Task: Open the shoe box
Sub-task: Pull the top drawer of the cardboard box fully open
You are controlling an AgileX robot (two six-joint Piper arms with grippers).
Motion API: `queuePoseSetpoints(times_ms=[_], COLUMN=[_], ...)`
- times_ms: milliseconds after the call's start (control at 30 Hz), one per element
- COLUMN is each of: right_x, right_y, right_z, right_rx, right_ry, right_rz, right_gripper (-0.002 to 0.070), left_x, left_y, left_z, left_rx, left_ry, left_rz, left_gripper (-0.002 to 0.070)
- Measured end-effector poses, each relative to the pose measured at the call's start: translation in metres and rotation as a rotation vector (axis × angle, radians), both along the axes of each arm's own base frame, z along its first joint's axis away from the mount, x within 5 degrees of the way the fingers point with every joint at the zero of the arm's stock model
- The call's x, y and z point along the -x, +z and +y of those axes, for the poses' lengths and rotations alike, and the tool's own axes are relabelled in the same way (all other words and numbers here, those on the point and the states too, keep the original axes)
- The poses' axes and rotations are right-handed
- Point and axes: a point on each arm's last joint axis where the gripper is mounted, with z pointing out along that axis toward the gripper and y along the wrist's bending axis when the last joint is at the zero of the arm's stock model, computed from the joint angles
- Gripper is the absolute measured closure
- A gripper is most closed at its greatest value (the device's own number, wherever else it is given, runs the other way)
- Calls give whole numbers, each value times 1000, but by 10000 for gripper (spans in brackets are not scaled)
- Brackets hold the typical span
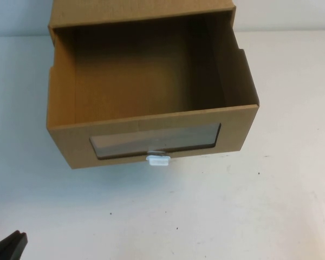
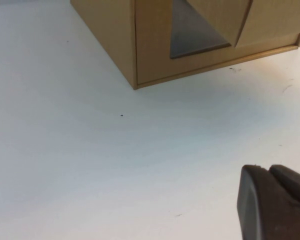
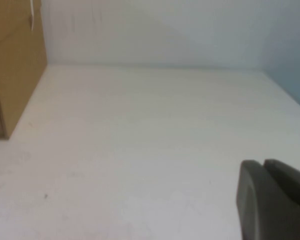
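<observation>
A brown cardboard shoe box (image 1: pixel 151 81) stands at the middle of the white table, its drawer pulled out toward me and empty inside. The drawer front has a clear window (image 1: pixel 154 140) and a small white pull tab (image 1: pixel 158 158). My left gripper (image 1: pixel 8 246) shows at the near left corner of the high view, away from the box, and in the left wrist view my left gripper (image 2: pixel 265 172) is shut and holds nothing. My right gripper (image 3: pixel 262 165) is shut and empty over bare table, with the box (image 3: pixel 12 65) off to one side. The high view does not show it.
The white table (image 1: pixel 249 206) spreads around the box on all sides. A pale wall (image 3: pixel 165 30) rises behind the table's far edge.
</observation>
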Motion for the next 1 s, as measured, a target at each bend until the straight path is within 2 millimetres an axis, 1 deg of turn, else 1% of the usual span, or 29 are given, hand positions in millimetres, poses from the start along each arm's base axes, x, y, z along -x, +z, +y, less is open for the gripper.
queuePoseSetpoints(times_ms=[133, 233, 1000], right_x=[3, 4, 4], right_y=[-14, -18, -18], right_z=[1, 1, 1], right_rx=[-16, -22, -36], right_ry=[8, 9, 6], right_rz=[152, 195, 200], right_gripper=[690, 689, 689], left_x=[0, 0, 0], left_y=[0, 0, 0], left_z=[0, 0, 0], left_rx=[0, 0, -1], left_ry=[-1, -1, -1], left_rz=[2, 2, 4], left_gripper=[680, 680, 680])
